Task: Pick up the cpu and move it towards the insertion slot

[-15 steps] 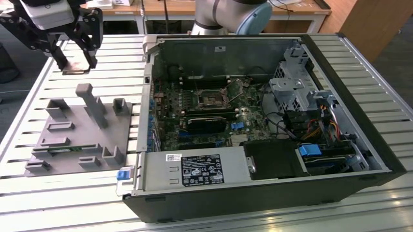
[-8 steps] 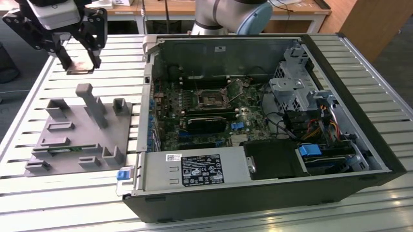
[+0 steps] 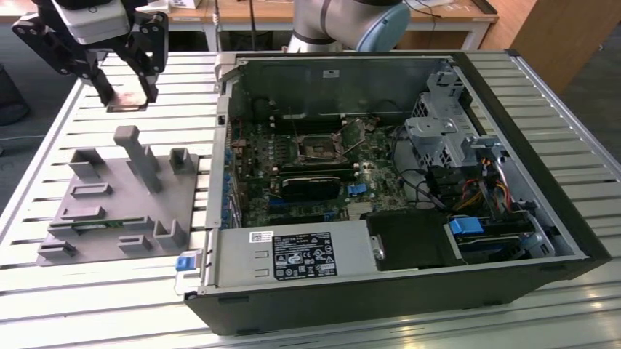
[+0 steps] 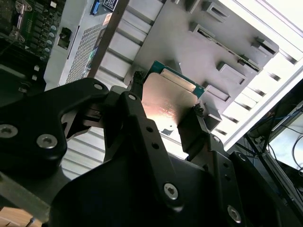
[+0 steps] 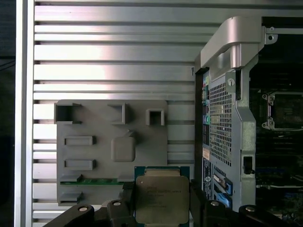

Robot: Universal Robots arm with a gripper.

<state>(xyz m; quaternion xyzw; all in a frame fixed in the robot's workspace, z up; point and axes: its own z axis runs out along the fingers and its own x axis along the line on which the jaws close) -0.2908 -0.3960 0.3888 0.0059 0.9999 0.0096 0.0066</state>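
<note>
Gripper [image 5: 162, 208] closed on the cpu [image 5: 162, 198], fingers pinching two opposite edges, chip held clear above the grey fixture [image 5: 111, 146] on the slatted table [image 5: 113, 56], as seen in both wrist views. In the exterior view, gripper [image 3: 126, 98] high over the table, to the exterior view's left of the open computer case [image 3: 388, 182], with the insertion slot [image 3: 318, 147] well apart from it, down inside on the motherboard. Likely trouble: a thin edge grip on a flat chip, so any jolt or brush against the case wall [image 5: 222, 118] could tilt or drop it; a small tilt would probably spoil seating and risk the socket contacts. Hard to judge: how deep the fingers bite, chip's underside, orientation marks, and whether the socket's frame stands open. Green memory stick [image 5: 94, 181] in the fixture partly hidden below the chip.
</note>
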